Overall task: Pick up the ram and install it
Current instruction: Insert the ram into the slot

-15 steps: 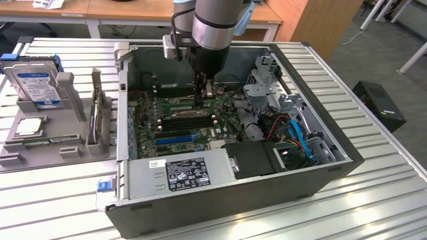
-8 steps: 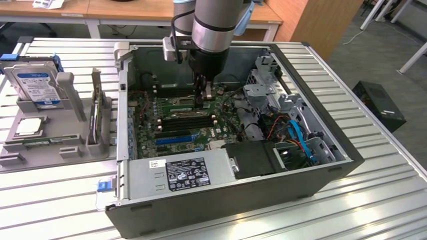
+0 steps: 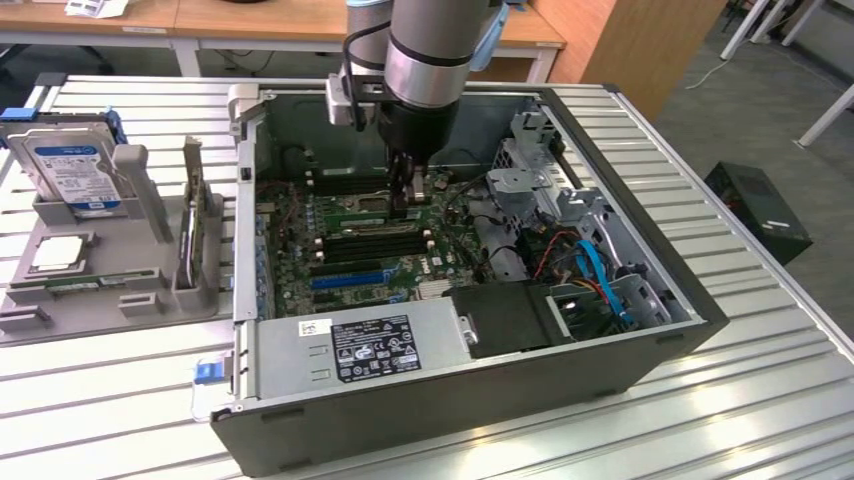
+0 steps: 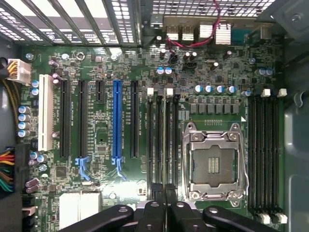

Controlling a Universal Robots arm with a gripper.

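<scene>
Where the arm reaches down into the open computer case (image 3: pixel 400 440), the ram (image 3: pixel 418 190) stands on edge between the fingers of the gripper (image 3: pixel 410 207), low over the middle of the motherboard (image 4: pixel 99 169). It is a thin, flat, narrow stick. From the wrist view it shows edge-on as a slim pale, yellowish-green strip, so its green face and chips cannot be made out there. The gripper is drawn almost fully together, its black fingers pressed against the two faces of the stick, with hinged black links spreading out to either side. The ram lies in line with the long black memory slots (image 4: pixel 161 140), which have white end clips; whether it touches them cannot be told. Just beside the slots sits the square processor socket (image 4: pixel 215 164), a bright metal frame around a bed of fine contacts. Further along are a blue expansion slot (image 4: pixel 116 121) and a white one (image 4: pixel 46 113). The board is matte green, studded with small round capacitors. The case is dark grey sheet metal and rests on a ribbed metal table (image 3: pixel 747 400)
</scene>
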